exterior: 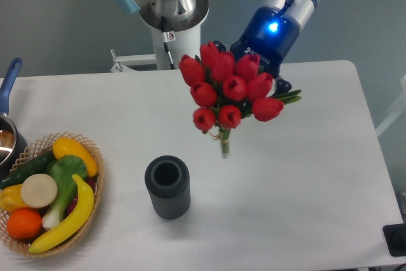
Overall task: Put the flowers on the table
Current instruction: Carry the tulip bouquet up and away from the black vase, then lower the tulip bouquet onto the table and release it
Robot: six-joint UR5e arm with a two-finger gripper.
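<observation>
The flowers [229, 88], a bunch of red tulips with short green stems, hang in the air above the white table [304, 176], right of its middle. My gripper [269, 90] comes in from the upper right behind the blooms; its fingers are mostly hidden by the tulips, and the bunch is held up by it. The stem ends point down, well above the tabletop. The dark grey ribbed vase [167, 186] stands upright and empty, to the lower left of the bunch.
A wicker basket [95, 157] with toy fruit and vegetables sits at the table's left front. A pot with a blue handle [9, 87] is at the left edge. The robot base [171, 11] stands behind the table.
</observation>
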